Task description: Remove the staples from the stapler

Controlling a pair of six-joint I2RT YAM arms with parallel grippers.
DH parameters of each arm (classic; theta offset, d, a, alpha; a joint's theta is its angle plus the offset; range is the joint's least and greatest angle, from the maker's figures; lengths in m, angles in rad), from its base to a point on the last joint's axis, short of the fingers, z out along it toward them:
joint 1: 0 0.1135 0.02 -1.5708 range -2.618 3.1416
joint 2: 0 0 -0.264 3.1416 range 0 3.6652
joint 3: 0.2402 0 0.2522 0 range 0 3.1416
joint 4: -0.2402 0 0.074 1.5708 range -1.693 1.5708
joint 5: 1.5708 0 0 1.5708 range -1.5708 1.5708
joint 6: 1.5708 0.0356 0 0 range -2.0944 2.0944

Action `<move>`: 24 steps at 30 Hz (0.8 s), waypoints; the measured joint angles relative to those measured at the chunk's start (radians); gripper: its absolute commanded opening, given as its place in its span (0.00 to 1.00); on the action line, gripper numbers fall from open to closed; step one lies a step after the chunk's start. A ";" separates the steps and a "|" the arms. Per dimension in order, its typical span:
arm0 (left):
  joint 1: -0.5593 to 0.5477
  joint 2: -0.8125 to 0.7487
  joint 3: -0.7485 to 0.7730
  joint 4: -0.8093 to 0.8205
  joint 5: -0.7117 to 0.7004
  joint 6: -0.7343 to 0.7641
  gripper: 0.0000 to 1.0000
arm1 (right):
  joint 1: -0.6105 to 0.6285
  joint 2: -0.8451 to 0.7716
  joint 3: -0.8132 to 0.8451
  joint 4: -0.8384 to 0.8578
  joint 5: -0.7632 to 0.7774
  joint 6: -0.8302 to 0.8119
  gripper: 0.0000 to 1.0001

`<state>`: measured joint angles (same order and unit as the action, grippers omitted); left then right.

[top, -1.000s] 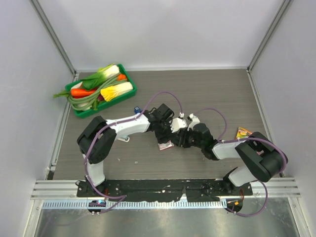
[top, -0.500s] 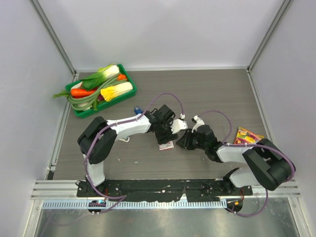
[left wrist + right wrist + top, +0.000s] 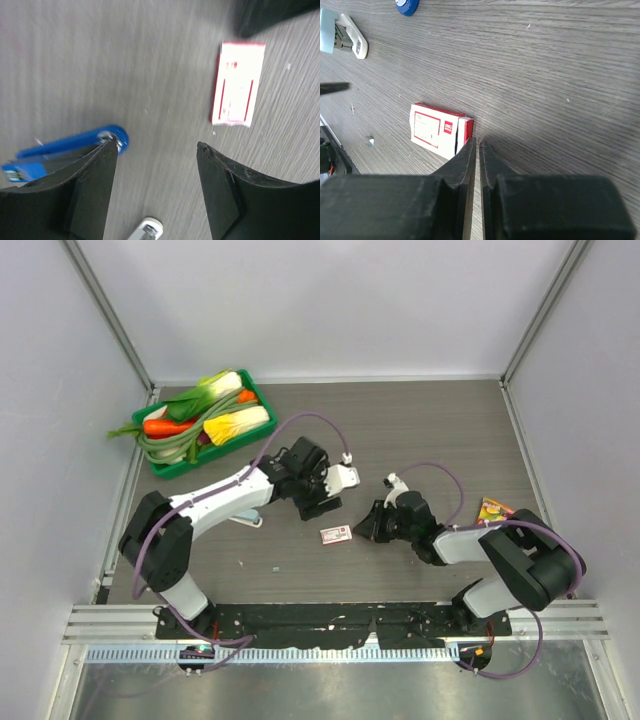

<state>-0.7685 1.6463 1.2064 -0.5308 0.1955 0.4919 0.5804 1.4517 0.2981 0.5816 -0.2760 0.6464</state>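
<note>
The stapler (image 3: 246, 519), small, pale blue and white, lies on the table left of centre; it also shows in the right wrist view (image 3: 347, 37), and its white end shows in the left wrist view (image 3: 148, 229). My left gripper (image 3: 322, 504) is open and empty above the table (image 3: 156, 146), with the stapler's end just below its gap. My right gripper (image 3: 366, 530) is shut and empty (image 3: 478, 142), its tips low at the right end of a flat red-and-white box (image 3: 336, 534), which both the right wrist view (image 3: 440, 131) and the left wrist view (image 3: 237, 84) also show.
A bright blue object (image 3: 70, 149) lies by my left finger and shows in the right wrist view (image 3: 407, 5). A green tray (image 3: 190, 464) of vegetables stands at the back left. A colourful packet (image 3: 492, 508) lies at the right. A small speck (image 3: 277, 568) lies near the front.
My left gripper has pulled back up and left, away from the box and the right gripper. My right gripper has barely moved and has just closed. The box has stayed put.
</note>
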 measured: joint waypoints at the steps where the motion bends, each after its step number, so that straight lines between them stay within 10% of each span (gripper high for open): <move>1: 0.008 -0.006 -0.031 -0.002 -0.006 0.015 0.69 | 0.000 0.004 0.003 0.001 -0.003 0.000 0.12; 24: -0.059 0.126 -0.125 0.126 -0.050 0.008 0.66 | 0.001 0.058 0.031 0.029 -0.040 0.011 0.10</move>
<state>-0.8276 1.7721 1.0817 -0.4049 0.1452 0.4999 0.5816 1.5101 0.3286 0.6106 -0.3161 0.6575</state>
